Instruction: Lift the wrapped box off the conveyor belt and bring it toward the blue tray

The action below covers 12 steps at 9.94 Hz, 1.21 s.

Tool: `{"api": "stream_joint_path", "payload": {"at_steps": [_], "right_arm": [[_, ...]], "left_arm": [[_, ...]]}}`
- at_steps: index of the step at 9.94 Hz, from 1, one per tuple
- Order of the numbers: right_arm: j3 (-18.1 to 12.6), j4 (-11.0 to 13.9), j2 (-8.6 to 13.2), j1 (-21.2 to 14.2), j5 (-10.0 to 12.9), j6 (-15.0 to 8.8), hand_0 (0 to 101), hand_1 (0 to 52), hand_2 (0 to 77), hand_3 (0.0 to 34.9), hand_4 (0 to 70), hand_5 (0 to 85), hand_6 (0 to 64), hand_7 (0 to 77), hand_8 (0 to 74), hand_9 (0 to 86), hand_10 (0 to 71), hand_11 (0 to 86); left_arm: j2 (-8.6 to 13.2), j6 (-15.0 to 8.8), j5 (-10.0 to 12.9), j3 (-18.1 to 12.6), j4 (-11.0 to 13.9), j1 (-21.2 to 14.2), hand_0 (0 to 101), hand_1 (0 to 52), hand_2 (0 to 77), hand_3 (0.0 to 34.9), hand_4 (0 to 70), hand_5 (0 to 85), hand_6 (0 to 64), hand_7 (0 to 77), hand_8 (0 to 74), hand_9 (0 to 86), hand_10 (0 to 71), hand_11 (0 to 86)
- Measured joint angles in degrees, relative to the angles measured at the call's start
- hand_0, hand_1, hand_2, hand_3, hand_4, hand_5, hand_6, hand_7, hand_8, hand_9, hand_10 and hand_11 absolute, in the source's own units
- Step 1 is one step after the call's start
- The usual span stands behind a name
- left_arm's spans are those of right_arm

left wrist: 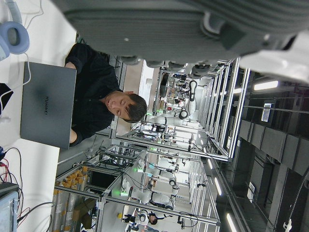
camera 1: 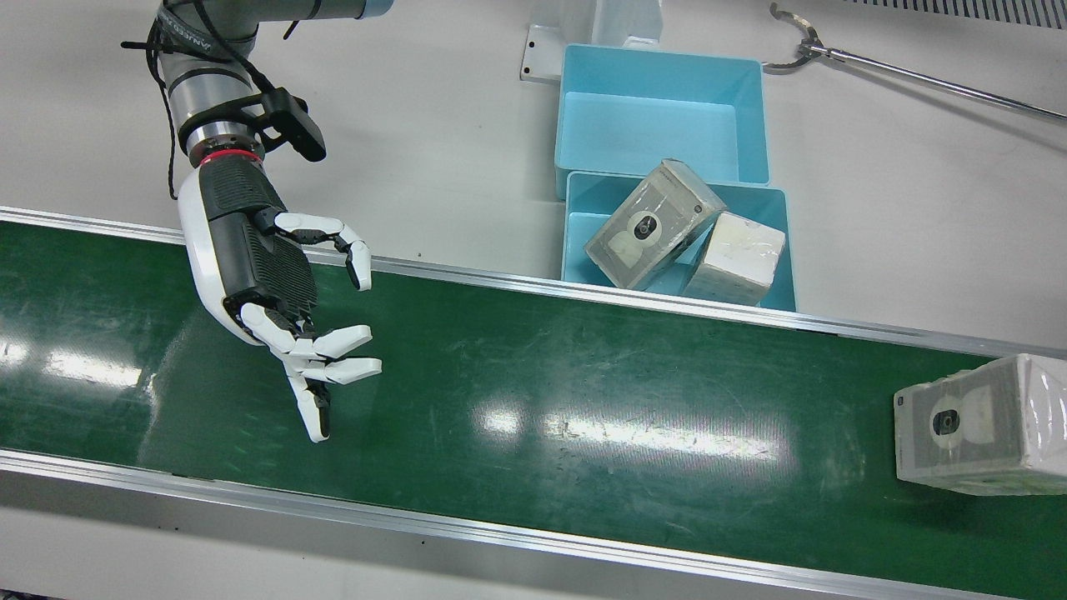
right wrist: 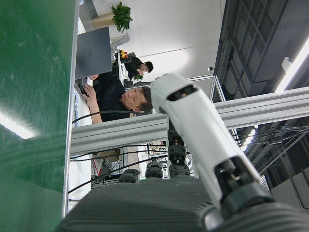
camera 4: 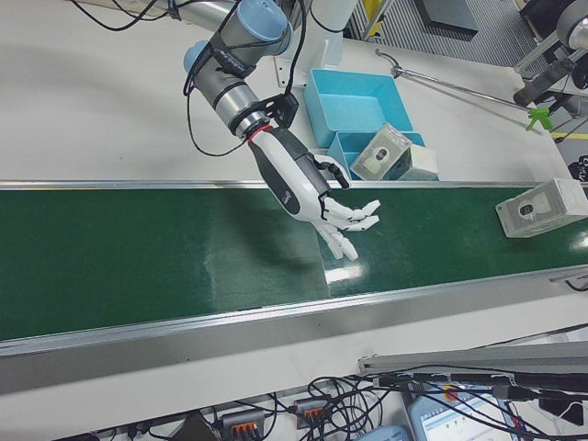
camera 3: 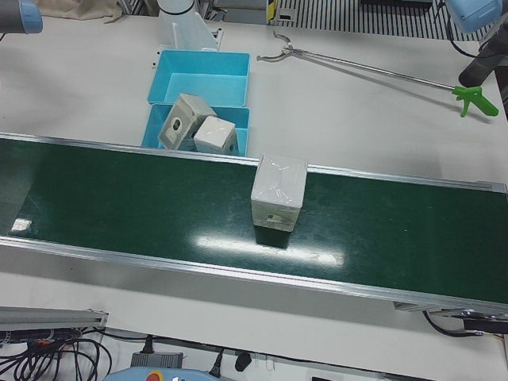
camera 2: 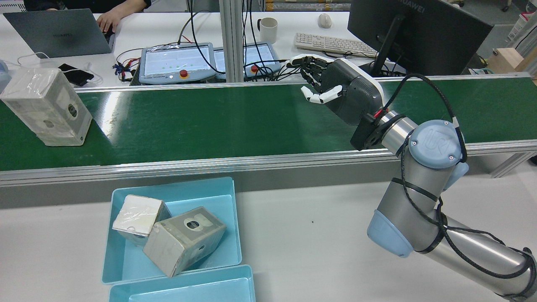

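Note:
A plastic-wrapped box (camera 1: 975, 425) stands on the green conveyor belt (camera 1: 583, 392) at the front view's right edge. It also shows in the rear view (camera 2: 46, 107) and the left-front view (camera 3: 279, 190). My right hand (camera 1: 283, 292) hovers empty over the belt, far from the box, fingers partly curled; it also shows in the rear view (camera 2: 335, 88). The blue tray (camera 1: 575, 250) beside the belt holds two wrapped boxes (camera 1: 654, 225). My left hand (left wrist: 183, 29) shows only as a palm in its own view, with nothing in it.
A second, empty blue tray (camera 1: 658, 117) stands behind the first. A long metal reach-grabber (camera 1: 917, 79) lies on the white table. Beyond the belt are a laptop (camera 2: 58, 31), teach pendants (camera 2: 176, 63), a monitor and a seated person.

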<state>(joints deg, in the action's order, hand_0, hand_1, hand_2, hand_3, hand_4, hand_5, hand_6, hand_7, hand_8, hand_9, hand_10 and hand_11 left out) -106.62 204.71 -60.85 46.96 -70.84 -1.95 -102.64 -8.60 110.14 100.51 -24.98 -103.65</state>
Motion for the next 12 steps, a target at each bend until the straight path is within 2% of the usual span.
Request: {"api": "stream_joint_path", "payload": {"at_steps": [2,3,4,5,6,7,8,9,10,11,12], "right_arm": [[-1.23,2.35,-0.49,-0.17,0.28,-0.34,68,34.9,42.0,0.6,25.1,31.6,12.0,28.4,1.6,4.9,0.5,2.2],[-1.41,2.51,-0.44,-0.31,0.42,-0.14,56,24.5,34.4,0.5,20.2,24.5,8.2,20.7,0.0,2.7,0.5,2.2],[-1.43,2.45,-0.40,-0.38,0.47,0.19,56,24.5,34.4,0.5,20.2,24.5,8.2,20.7,0.0,2.7,0.5,2.2],[-1.39,2.40,-0.33,-0.42,0.45,0.65,51,13.6,27.8,0.5,21.3,22.4,8.2,20.7,0.0,3.3,0.5,2.2],[-1.36,2.38,-0.27,-0.48,0.39,0.97,46,6.5,16.9,0.7,22.9,22.4,10.4,23.5,2.2,2.2,0.5,1.6],[-1.28,2.34,-0.19,-0.57,0.31,1.17,45,3.8,2.2,0.6,22.9,15.8,9.3,20.2,0.5,3.3,0.5,1.6],[-1.20,2.27,-0.13,-0.66,0.24,1.26,45,3.8,2.2,0.6,22.9,15.8,9.3,20.2,0.5,3.3,0.5,1.6],[-1.08,1.84,-0.10,-0.74,0.19,1.27,44,6.5,2.2,0.7,15.3,14.2,5.5,14.7,0.5,2.2,0.5,1.6],[-0.83,0.93,-0.08,-0.78,0.14,1.27,44,6.5,2.2,0.7,15.3,14.2,5.5,14.7,0.5,2.2,0.5,1.6],[-0.60,0.12,-0.07,-0.80,0.12,1.26,45,8.7,2.2,2.8,9.3,14.7,2.7,10.9,0.0,1.6,0.5,1.6],[-0.46,-0.36,-0.07,-0.81,0.10,1.26,45,8.7,2.2,2.8,9.3,14.7,2.7,10.9,0.0,1.6,0.5,1.6]], "left_arm": [[0.00,0.00,0.00,0.00,0.00,0.00,0,0.0,1.1,0.0,0.0,1.1,0.0,0.5,0.5,0.5,0.5,0.5],[0.00,0.00,0.00,0.00,0.00,0.00,0,0.0,1.1,0.0,0.0,1.1,0.0,0.5,0.5,0.5,0.5,0.5],[0.00,0.00,0.00,0.00,0.00,0.00,0,0.0,0.5,0.0,0.0,1.1,0.0,0.5,0.5,0.5,0.5,0.5],[0.00,0.00,0.00,0.00,0.00,0.00,0,0.0,0.5,0.0,0.0,1.1,0.0,0.5,0.5,0.5,0.5,0.5],[0.00,0.00,0.00,0.00,0.00,0.00,0,0.0,1.1,0.0,0.0,1.1,0.0,0.5,0.5,0.5,0.5,0.0],[0.00,0.00,0.00,0.00,0.00,0.00,0,0.0,1.1,0.0,0.0,1.1,0.0,0.5,0.5,0.5,0.5,0.0],[0.00,0.00,0.00,-0.01,0.00,0.00,0,0.0,1.1,0.0,0.0,1.1,0.0,0.5,0.5,0.5,0.5,0.0],[0.00,0.00,0.00,0.00,0.00,0.00,0,0.0,1.1,0.0,0.0,1.1,0.0,0.5,0.5,0.5,0.5,0.0],[0.00,0.00,0.00,0.00,0.00,0.00,0,0.0,1.1,0.0,0.0,1.1,0.0,0.5,0.5,0.5,0.5,0.0],[0.00,0.00,0.00,0.00,0.00,0.00,0,0.0,1.1,0.0,0.0,1.1,0.0,0.5,0.5,0.5,0.5,0.0],[0.00,0.00,0.00,0.00,0.00,0.00,0,0.0,1.1,0.0,0.0,1.1,0.0,0.5,0.5,0.5,0.5,0.0]]}}
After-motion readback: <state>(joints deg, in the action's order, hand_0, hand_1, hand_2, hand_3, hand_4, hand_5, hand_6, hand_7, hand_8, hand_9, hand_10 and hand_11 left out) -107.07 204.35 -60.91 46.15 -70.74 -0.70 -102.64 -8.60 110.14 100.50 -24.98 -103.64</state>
